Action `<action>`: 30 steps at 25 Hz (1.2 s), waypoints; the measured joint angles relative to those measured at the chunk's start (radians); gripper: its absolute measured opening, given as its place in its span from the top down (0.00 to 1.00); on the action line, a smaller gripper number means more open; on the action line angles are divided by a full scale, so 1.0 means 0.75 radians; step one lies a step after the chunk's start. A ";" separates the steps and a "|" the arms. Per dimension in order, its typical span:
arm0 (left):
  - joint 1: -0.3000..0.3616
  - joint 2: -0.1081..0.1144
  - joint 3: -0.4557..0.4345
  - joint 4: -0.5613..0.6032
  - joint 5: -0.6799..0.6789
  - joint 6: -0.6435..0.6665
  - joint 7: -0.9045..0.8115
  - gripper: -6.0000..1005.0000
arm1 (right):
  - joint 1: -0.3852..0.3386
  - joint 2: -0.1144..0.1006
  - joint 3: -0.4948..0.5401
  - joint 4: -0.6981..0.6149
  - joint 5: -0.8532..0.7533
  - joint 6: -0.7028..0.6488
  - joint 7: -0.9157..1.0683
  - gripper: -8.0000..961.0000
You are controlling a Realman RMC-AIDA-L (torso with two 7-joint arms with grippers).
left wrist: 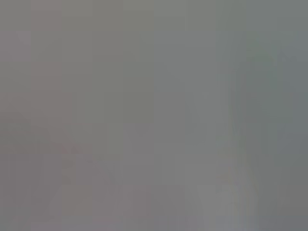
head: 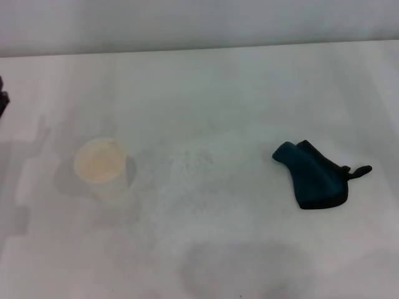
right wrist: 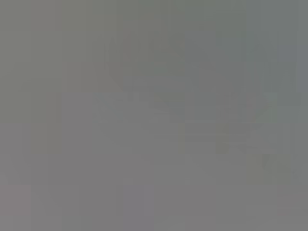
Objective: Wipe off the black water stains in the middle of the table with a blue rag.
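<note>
The blue rag (head: 315,176) is seen crumpled at right of frame on the white worktop (head: 206,87), a cup (head: 99,161) at left, no black stain is visible between them, and the left end effector is open, the right part open.

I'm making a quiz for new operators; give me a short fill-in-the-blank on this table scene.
1. The blue rag lies on the robot's ____ side of the table.
2. The cup stands on the robot's ____ side.
3. The rag lies crumpled, with ____ gripper touching it.

Missing words: right; left; no
</note>
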 joint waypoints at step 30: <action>0.038 0.001 0.011 0.062 -0.210 -0.014 0.006 0.12 | -0.049 0.002 0.045 0.388 0.394 0.107 -0.998 0.09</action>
